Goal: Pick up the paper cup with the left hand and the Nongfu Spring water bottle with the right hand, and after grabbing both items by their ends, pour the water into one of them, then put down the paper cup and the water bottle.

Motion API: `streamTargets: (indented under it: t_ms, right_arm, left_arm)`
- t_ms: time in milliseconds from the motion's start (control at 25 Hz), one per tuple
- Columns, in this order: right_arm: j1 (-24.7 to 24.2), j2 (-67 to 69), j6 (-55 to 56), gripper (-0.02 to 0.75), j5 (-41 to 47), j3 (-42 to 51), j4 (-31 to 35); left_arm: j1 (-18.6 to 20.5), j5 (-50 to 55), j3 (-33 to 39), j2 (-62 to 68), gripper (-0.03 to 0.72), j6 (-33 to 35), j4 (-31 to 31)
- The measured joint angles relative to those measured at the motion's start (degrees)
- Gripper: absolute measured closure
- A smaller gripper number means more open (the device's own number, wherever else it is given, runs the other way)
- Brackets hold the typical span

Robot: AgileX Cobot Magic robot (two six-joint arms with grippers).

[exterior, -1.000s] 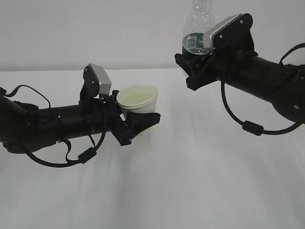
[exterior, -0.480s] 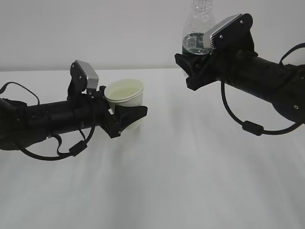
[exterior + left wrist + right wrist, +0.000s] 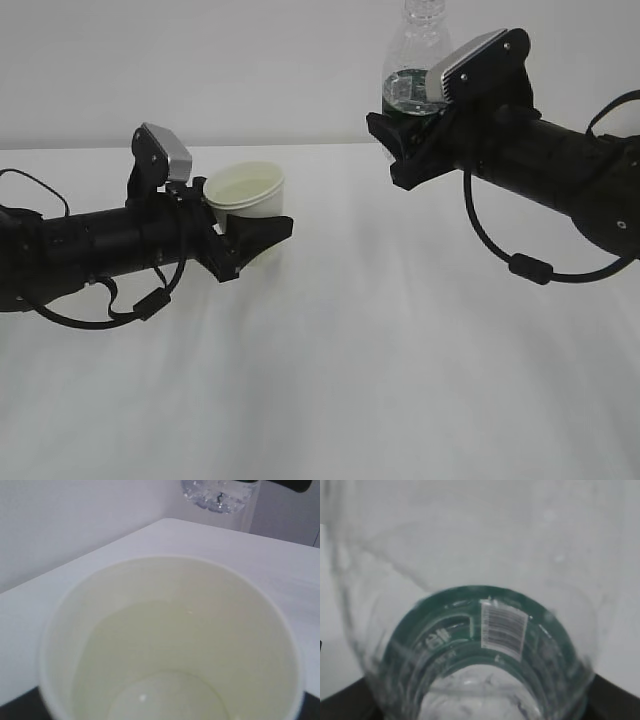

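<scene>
The white paper cup (image 3: pixel 246 196) stands upright in my left gripper (image 3: pixel 258 238), which is shut round its lower part, low over the table. Pale yellowish water (image 3: pixel 165 660) lies in the cup (image 3: pixel 75 630), whose cream inside fills the left wrist view. My right gripper (image 3: pixel 398 140) is shut on the base of the Nongfu Spring water bottle (image 3: pixel 408 70), held upright high at the right with its open neck at the top edge. The bottle's green label (image 3: pixel 445 630) and ribbed clear wall fill the right wrist view. Both grippers' fingers are largely hidden in the wrist views.
The white table (image 3: pixel 400 360) spreads below both arms, with a plain white wall behind. The bottle's base (image 3: pixel 220 492) shows at the top of the left wrist view, well apart from the cup. Cables loop under each arm.
My left arm has drawn back to the left with the cup, which stays upright. The right arm and the bottle have not moved.
</scene>
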Motion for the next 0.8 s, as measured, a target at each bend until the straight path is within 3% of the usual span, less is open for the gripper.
streamTargets:
  t_ms: [800]
  right_arm:
    - [0.0, 0.0, 0.0, 0.256, 0.0, 0.0, -0.1]
  left_arm:
    - [5.0, 0.4, 0.1, 0.0, 0.205, 0.0, -0.6]
